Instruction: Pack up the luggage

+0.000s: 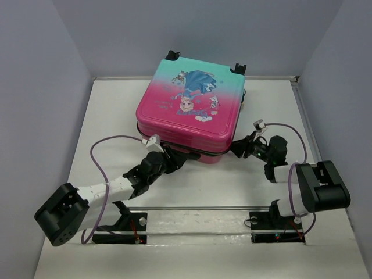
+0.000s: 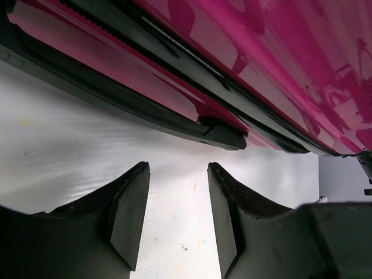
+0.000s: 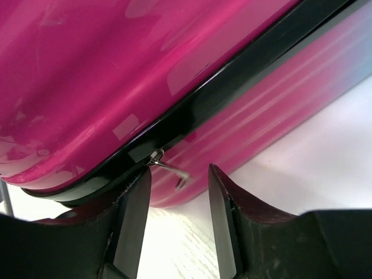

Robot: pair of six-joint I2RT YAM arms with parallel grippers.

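Observation:
The luggage (image 1: 192,110) lies flat and closed at the back middle of the table, its pink-to-teal shell with the princess print facing up. My left gripper (image 1: 176,158) is at its near left edge. In the left wrist view this gripper (image 2: 178,171) stands open over bare table, just short of the black zip band (image 2: 174,46). My right gripper (image 1: 237,149) is at the near right corner. It (image 3: 179,174) is open, and a small metal zip pull (image 3: 170,168) hangs loose from the black seam between its fingertips, close to the left finger (image 3: 136,203).
The white table (image 1: 104,116) is boxed in by grey walls on the left, back and right. Purple cables (image 1: 110,142) loop above each arm. A clear rail (image 1: 197,218) with both arm bases runs along the near edge.

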